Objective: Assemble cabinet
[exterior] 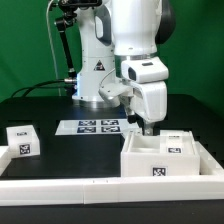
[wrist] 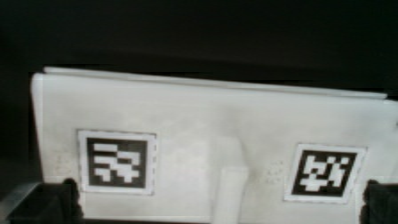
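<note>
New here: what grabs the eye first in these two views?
The gripper hangs open just behind the white cabinet at the exterior view's right. In the wrist view the cabinet fills the frame, with two black-and-white tags facing the camera. A small tagged cube sits apart at the exterior view's left, and the marker board lies between them, further back.

Your exterior view is bright and evenly lit, with the white arm [exterior: 135, 30] close to washed out against the black table [exterior: 45, 108] and only faint, soft shadows under the parts. Your wrist view is dimmer and soft: the cabinet [wrist: 214, 110] looks blurred, its tag edges smeared, the background near black.
</note>
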Controlling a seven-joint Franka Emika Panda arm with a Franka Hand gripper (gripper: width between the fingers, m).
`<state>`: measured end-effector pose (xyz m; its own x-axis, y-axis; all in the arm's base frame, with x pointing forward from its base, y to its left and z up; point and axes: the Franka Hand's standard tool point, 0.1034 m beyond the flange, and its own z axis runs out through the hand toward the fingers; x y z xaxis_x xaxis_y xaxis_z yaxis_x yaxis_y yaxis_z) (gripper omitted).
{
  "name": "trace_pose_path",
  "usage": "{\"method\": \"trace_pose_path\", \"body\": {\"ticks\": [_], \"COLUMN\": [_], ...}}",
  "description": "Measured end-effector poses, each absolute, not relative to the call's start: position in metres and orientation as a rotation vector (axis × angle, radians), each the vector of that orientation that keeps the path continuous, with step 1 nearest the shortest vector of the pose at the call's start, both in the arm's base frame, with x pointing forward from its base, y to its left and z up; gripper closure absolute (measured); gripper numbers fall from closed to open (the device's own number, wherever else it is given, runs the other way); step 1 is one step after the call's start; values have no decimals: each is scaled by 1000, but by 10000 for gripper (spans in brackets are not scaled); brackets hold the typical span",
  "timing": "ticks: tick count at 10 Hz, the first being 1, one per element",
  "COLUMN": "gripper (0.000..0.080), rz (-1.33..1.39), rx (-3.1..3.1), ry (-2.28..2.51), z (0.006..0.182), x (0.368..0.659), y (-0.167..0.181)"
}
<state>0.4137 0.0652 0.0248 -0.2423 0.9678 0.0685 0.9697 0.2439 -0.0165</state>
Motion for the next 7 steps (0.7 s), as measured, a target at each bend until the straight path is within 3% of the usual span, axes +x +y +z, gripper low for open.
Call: {"method": "trace_pose_path", "body": {"ticks": [2,3,4,5,7], "gripper": [3,89,224,224,544], "rz": [-35,-30,-29,-26,-20], "rx": [-1888,-1886,-1891,-1889,-1886], "ry": [-2414,-2407,-2403,-2400,-2391], "z": [19,16,16,15,11], "x": [410,407,407,407,404], "y": [65,65,65,65,65]}}
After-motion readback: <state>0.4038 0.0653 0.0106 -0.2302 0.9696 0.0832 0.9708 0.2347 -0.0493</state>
